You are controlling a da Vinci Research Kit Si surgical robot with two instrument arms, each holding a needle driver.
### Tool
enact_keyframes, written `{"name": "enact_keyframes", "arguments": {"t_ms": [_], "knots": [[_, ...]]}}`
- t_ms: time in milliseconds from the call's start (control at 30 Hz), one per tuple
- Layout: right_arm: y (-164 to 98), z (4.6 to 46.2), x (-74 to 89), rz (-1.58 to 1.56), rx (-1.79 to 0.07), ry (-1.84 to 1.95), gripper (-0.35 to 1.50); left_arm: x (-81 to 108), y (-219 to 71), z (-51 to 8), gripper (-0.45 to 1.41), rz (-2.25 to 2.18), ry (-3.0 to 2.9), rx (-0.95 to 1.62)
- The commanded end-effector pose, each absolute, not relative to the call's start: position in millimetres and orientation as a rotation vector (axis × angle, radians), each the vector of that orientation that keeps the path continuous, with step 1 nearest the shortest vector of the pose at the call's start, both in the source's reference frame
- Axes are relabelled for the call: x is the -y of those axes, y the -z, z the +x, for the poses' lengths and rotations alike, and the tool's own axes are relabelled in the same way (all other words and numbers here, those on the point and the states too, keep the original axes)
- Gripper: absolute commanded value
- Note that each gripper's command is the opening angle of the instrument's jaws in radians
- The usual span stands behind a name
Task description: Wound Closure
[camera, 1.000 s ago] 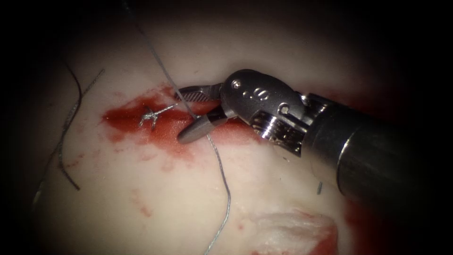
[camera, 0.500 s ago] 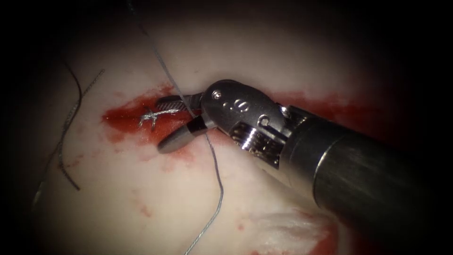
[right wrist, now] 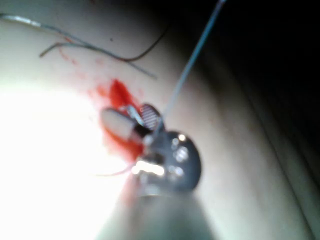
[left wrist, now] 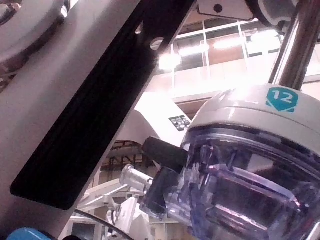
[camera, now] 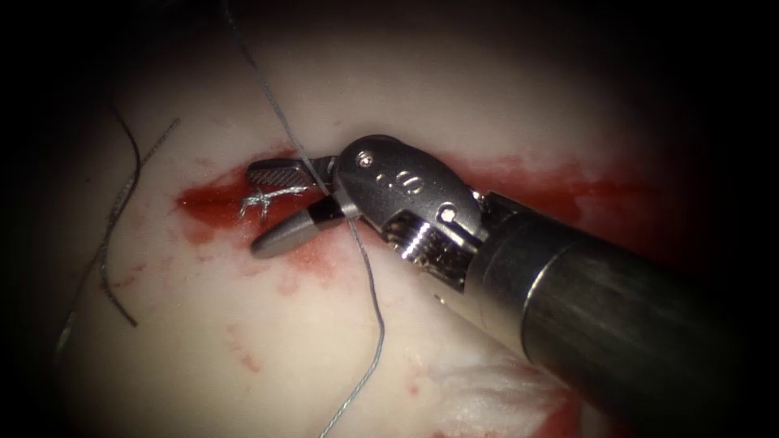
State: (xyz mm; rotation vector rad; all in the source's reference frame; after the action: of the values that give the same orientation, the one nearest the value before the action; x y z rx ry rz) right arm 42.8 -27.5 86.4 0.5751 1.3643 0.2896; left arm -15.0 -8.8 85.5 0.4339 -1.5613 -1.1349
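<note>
Tissue [camera: 454,97] streaked with red fluid [camera: 219,203] under right tool [camera: 280,207], jaws parted.

A pale slab of pork tissue [camera: 243,324] carries a cut [camera: 227,203] stained with red fluid [camera: 527,178]. On the cut's left part sits a small knot of silvery thread [camera: 261,199] with short frayed ends. A long grey thread [camera: 369,284] runs taut from above, crosses the cut just right of the knot, then curves down over the tissue. Loose cut ends of dark thread [camera: 122,203] lie crossed over each other, left of the cut.
</note>
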Motion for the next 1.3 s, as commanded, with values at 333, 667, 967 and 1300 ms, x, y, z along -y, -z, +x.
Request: {"name": "enact_keyframes", "arguments": {"t_ms": [333, 667, 967, 1300], "knots": [[-86.5, 43.9, 26.4, 0.568, -1.367, -0.290, -0.35, 7.7, -84.8, -15.7, -0.45, 0.444, 1.128, 1.572], [-85.1, 43.1, 24.6, 0.545, -1.350, -0.342, -0.35, 7.6, -84.8, -15.5, -0.45, 0.453, 1.124, 1.574], [-80.7, 38.0, 19.0, 0.494, -1.372, -0.457, -0.35, 7.4, -85.1, -14.5, -0.45, 0.454, 1.131, 1.542], [-79.4, 31.8, 18.3, 0.363, -1.348, -0.606, 1.15, 8.5, -86.2, -14.8, -0.45, 0.467, 1.124, 1.482]]}}
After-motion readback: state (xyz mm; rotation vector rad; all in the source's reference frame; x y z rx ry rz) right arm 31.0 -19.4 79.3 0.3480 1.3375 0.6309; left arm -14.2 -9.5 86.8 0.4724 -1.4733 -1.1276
